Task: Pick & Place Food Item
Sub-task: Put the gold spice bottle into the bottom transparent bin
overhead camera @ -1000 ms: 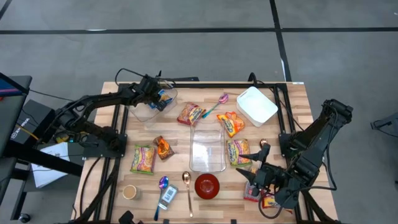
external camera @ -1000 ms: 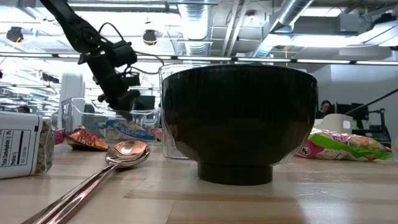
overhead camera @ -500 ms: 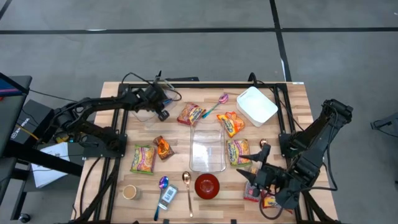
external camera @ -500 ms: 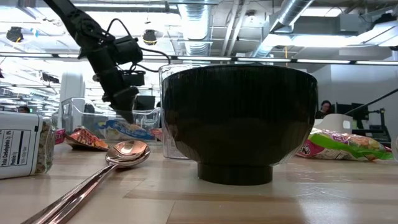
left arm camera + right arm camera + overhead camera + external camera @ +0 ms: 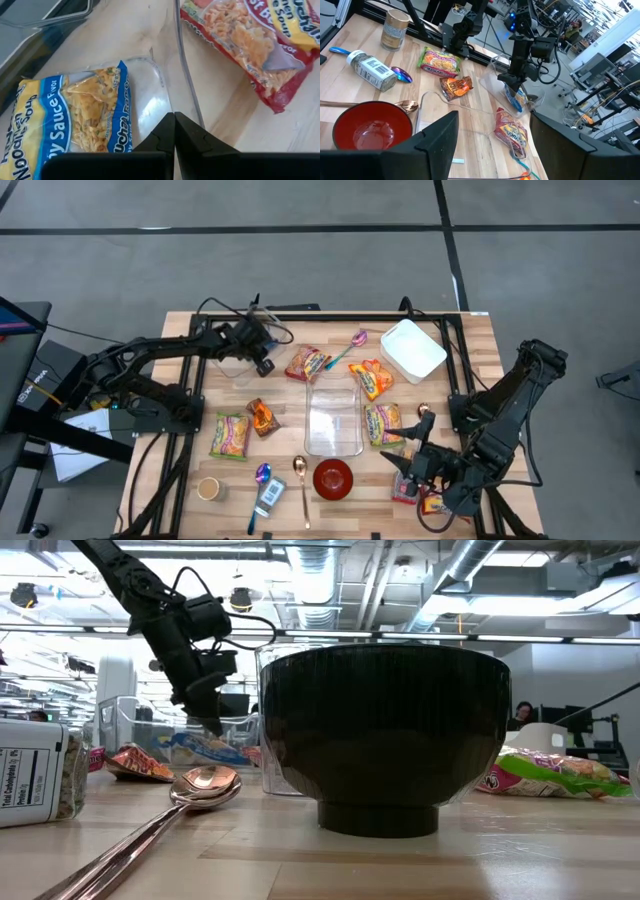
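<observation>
Left hand (image 5: 262, 364), clenched and empty, poised above the clear tub (image 5: 236, 362) near the far left corner of the worktop (image 5: 470, 360), fingertips pressed together over the tub's near wall. Blue noodle packet (image 5: 75, 117) lying flat on the floor of the clear tub, just beside and below the closed fingers (image 5: 174, 131), not touched by them. Same packet (image 5: 205, 748) visible through the tub's wall in the low view, below and slightly aside of the left hand (image 5: 210, 723). Red-and-yellow noodle packet (image 5: 307, 363) resting on the worktop just outside the clear tub, on the side toward the table's middle; also seen past the tub's wall from the left wrist (image 5: 255, 47).

Right hand (image 5: 412, 470) parked well apart from the clear tub, at the opposite, near right corner, jaws standing apart with nothing between them.

Other items, placed from the clear tub: empty clear rectangular container (image 5: 333, 420) toward the middle of the worktop; red bowl (image 5: 333, 478) beyond it at the near edge; green noodle packet (image 5: 230, 435) near the tub on its near side; white lidded box (image 5: 412, 350) across the worktop along the far edge.
</observation>
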Motion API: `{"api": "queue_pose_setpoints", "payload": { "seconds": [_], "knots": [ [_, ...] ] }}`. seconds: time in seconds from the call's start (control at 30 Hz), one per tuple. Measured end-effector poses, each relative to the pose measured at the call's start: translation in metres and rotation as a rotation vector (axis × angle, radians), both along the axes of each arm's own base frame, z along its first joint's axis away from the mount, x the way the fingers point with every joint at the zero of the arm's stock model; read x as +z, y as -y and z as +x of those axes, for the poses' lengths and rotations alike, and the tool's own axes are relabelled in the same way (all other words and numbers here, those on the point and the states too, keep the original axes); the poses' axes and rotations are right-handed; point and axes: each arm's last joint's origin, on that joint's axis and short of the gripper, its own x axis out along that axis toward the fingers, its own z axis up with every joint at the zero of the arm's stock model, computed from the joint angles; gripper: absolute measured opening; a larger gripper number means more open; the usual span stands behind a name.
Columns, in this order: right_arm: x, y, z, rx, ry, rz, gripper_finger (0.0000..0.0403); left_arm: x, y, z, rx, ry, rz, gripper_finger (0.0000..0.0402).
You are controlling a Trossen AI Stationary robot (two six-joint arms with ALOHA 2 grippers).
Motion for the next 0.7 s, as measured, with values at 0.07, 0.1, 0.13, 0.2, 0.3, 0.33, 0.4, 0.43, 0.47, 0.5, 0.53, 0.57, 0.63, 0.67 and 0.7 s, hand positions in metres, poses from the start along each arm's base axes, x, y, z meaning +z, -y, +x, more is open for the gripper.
{"api": "queue_pose_setpoints", "payload": {
  "seconds": [0.07,0.1,0.13,0.2,0.3,0.33,0.4,0.43,0.47,0.5,0.53,0.57,0.63,0.67,0.7],
  "knots": [
    [0.0,0.0,0.0,0.0,0.0,0.0,0.024,0.0,0.001,0.001,-0.011,-0.001,-0.001,0.0],
    [0.0,0.0,0.0,0.0,0.0,0.0,0.024,0.0,0.002,0.001,-0.012,-0.001,-0.001,0.0],
    [0.0,0.0,0.0,0.0,0.0,0.0,0.024,0.0,0.002,0.001,-0.013,-0.002,-0.001,0.0],
    [0.0,0.0,0.0,0.0,0.0,0.0,0.024,0.0,0.002,0.001,-0.018,-0.005,0.005,0.0],
    [0.0,0.0,0.0,0.0,0.0,0.0,0.024,0.001,0.001,0.0,-0.007,-0.034,0.052,0.0],
    [0.0,0.0,0.0,0.0,0.0,0.0,0.024,0.003,0.001,0.0,0.003,-0.046,0.081,0.0],
    [0.0,0.0,0.0,0.0,0.0,0.0,0.024,0.008,0.001,-0.003,0.014,-0.071,0.139,0.0],
    [0.0,0.0,0.0,0.0,0.0,0.0,0.024,0.011,0.001,-0.005,0.021,-0.081,0.173,0.0],
    [0.0,0.0,0.0,0.0,0.0,0.0,0.024,0.017,0.001,-0.007,0.027,-0.08,0.211,0.0],
    [0.0,0.0,0.0,0.0,0.0,0.0,0.024,0.023,0.002,-0.009,0.034,-0.075,0.249,0.0],
    [0.0,0.0,0.0,0.0,0.0,0.0,0.024,0.031,0.003,-0.012,0.039,-0.066,0.287,0.0],
    [0.0,0.0,0.0,0.0,0.0,0.0,0.024,0.039,0.005,-0.015,0.05,-0.035,0.316,0.0001],
    [0.0,0.0,0.0,0.0,0.0,0.0,0.024,0.057,0.013,-0.022,0.039,0.042,0.35,0.0004],
    [0.0,0.0,0.0,0.0,0.0,0.0,0.024,0.066,0.019,-0.025,0.01,0.092,0.352,0.0006],
    [0.0,0.0,0.0,0.0,0.0,0.0,0.024,0.073,0.027,-0.029,-0.04,0.144,0.337,0.001]
  ]
}}
